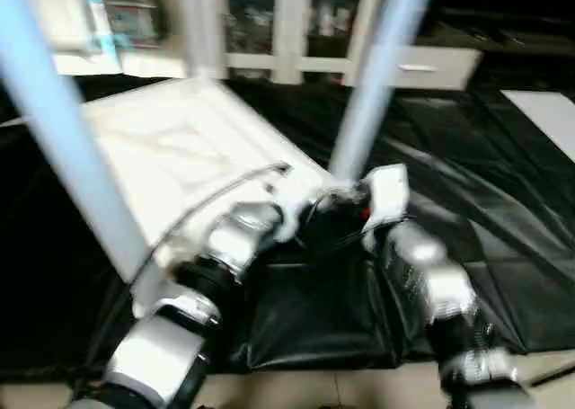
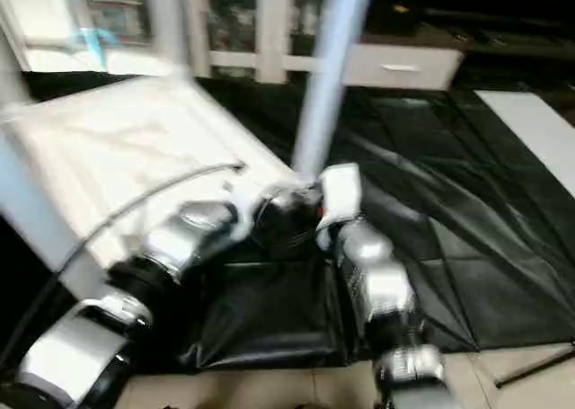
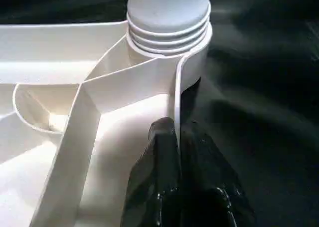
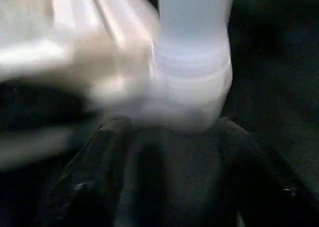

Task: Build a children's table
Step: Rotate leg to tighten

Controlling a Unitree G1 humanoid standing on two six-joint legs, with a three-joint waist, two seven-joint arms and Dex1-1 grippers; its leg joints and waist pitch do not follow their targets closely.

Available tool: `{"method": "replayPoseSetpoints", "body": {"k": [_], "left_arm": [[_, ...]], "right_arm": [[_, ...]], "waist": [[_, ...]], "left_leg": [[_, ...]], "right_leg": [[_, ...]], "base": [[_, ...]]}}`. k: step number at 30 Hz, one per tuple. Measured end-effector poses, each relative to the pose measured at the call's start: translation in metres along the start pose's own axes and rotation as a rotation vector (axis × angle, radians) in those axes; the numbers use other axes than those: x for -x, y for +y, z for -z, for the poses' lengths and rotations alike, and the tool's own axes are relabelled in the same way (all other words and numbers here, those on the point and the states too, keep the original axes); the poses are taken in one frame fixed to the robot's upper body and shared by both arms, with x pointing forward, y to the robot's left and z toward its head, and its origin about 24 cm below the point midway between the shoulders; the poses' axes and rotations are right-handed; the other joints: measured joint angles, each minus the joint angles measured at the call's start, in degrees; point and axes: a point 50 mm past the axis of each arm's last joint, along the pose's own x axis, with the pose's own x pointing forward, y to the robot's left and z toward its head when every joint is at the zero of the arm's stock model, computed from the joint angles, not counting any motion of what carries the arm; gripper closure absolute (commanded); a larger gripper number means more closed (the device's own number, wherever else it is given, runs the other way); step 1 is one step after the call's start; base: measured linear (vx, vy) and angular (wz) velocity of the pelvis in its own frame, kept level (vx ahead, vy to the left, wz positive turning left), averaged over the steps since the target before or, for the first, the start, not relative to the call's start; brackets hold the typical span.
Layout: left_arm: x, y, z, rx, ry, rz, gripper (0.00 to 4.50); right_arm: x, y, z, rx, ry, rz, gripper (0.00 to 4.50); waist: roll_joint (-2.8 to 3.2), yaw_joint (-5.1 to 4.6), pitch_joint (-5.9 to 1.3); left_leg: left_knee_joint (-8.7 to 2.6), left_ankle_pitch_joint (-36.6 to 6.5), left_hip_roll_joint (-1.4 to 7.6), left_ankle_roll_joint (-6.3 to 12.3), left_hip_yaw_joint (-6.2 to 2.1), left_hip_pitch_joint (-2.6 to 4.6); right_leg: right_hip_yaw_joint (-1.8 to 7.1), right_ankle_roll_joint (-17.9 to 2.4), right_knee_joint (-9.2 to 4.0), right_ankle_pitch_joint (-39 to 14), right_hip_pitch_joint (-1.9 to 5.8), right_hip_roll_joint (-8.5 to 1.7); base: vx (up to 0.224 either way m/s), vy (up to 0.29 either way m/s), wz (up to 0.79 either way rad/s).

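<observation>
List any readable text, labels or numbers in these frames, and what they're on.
None readable.
Table top, leg: plain white plastic, no markings seen.
Red spot by the grippers: too small and blurred to tell if it is a label.
Colourful items behind the cabinet glass: too blurred to read.

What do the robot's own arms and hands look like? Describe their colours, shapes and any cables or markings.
Both forearms are rounded silver shells with black joint rings: the left arm and the right arm. A thin dark cable arcs over the left arm. The right wrist carries a white block with a small red mark. The left hand has two glossy black fingers.
</observation>
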Motion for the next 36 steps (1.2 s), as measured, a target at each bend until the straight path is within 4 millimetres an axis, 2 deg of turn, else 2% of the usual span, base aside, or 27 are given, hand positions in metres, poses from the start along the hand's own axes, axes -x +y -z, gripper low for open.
{"method": "replayPoseSetpoints", "body": {"k": [2, 4, 6, 7, 10, 14, 16, 19, 23, 25, 29, 36], "left_arm": [[0.003, 0.006, 0.0, -0.006, -0.003, -0.015, 4.5], [0.006, 0.012, 0.002, -0.009, -0.002, -0.022, 4.5], [0.011, 0.017, 0.006, -0.028, -0.006, 0.006, 4.5], [0.013, 0.019, 0.007, -0.037, -0.007, 0.018, 4.5], [0.019, 0.022, 0.013, -0.056, -0.01, 0.074, 4.5], [0.028, 0.015, 0.02, -0.099, -0.013, 0.231, 4.5], [0.035, 0.012, 0.024, -0.129, -0.018, 0.324, 4.5], [0.052, 0.001, 0.032, -0.167, -0.016, 0.524, 4.5], [0.053, -0.019, 0.029, -0.214, -0.01, 0.697, 4.5], [0.053, -0.022, 0.028, -0.224, -0.008, 0.727, 4.5], [0.054, -0.023, 0.029, -0.224, -0.001, 0.732, 4.5], [0.058, -0.024, 0.03, -0.229, 0.002, 0.752, 4.5]], "right_arm": [[0.005, -0.005, 0.0, 0.009, 0.001, -0.007, 1.28], [0.011, -0.012, -0.012, 0.038, -0.035, -0.002, 0.97], [0.021, -0.02, -0.022, 0.062, -0.081, -0.013, 0.92], [0.024, -0.024, -0.025, 0.067, -0.089, -0.009, 0.7], [0.032, -0.034, -0.026, 0.079, -0.084, -0.028, 0.51], [0.047, -0.038, -0.025, 0.086, -0.044, -0.192, 0.18], [0.055, -0.035, -0.028, 0.133, -0.017, -0.328, 0.1], [0.071, -0.038, -0.024, 0.174, 0.083, -0.502, 0.04], [0.072, -0.031, -0.025, 0.198, 0.109, -0.601, 0.04], [0.072, -0.032, -0.025, 0.249, 0.127, -0.598, 0.04], [0.071, -0.035, -0.02, 0.272, 0.161, -0.604, 0.04], [0.075, -0.035, -0.02, 0.289, 0.201, -0.688, 0.04]], "waist": [[0.05, 0.3, 0.03], [0.05, 0.73, 0.04], [0.05, 1.11, 0.03], [0.05, 1.2, 0.03], [0.06, 1.48, 0.03], [0.19, 2.3, 0.08], [0.22, 2.92, 0.09], [0.3, 4.47, 0.08], [0.4, 5.51, 0.11], [0.39, 5.35, 0.11], [0.3, 4.25, 0.12], [0.29, 4.35, 0.12]], "left_leg": [[-0.03, 0.0, 0.02, 0.0, 0.05, -0.12], [-0.06, 0.0, 0.11, 0.01, 0.08, -0.15], [-0.13, 0.0, 0.12, 0.02, 0.12, -0.14], [-0.12, 0.0, 0.12, 0.02, 0.13, -0.13], [-0.1, 0.0, 0.11, -0.01, 0.18, -0.05], [-0.04, 0.0, 0.09, -0.01, 0.27, 0.2], [-0.05, 0.0, 0.09, -0.01, 0.35, 0.19], [-0.01, 0.0, 0.07, 0.0, 0.47, 0.24], [0.0, 0.01, 0.1, 0.03, 0.89, 0.23], [0.07, 0.01, 0.06, 0.04, 0.9, 0.24], [0.04, 0.01, 0.08, 0.04, 0.83, 0.26], [0.02, 0.0, 0.16, 0.05, 0.74, 0.19]], "right_leg": [[0.01, -0.3, 0.03, 0.39, -0.19, 0.0], [-0.02, -0.3, 0.02, 0.38, -0.25, 0.06], [-0.03, -0.29, 0.0, 0.35, -0.26, 0.06], [-0.02, -0.29, 0.0, 0.35, -0.26, 0.06], [0.02, -0.28, 0.01, 0.36, -0.2, 0.04], [0.12, 0.01, -0.01, 0.17, 0.13, 0.01], [0.2, 0.1, -0.03, 0.12, 0.22, -0.04], [0.44, 0.28, -0.04, -0.02, 0.49, -0.07], [0.74, 0.26, -0.03, -0.1, 0.83, -0.23], [0.73, 0.27, -0.02, -0.11, 0.9, -0.3], [0.63, 0.57, 0.01, -0.29, 0.89, -0.3], [0.55, 0.43, 0.03, -0.28, 0.89, -0.23]], "base": [[0.0, 0.0, 0.0], [0.0, 0.0, 0.0], [0.0, 0.0, 0.0], [0.0, 0.0, 0.0], [0.0, 0.0, 0.0], [0.0, 0.0, 0.0], [0.0, 0.0, 0.0], [0.0, 0.0, 0.0], [0.003, 0.004, 0.09], [0.0, 0.0, 0.0], [0.0, 0.0, 0.0], [0.0, 0.0, 0.0]]}}
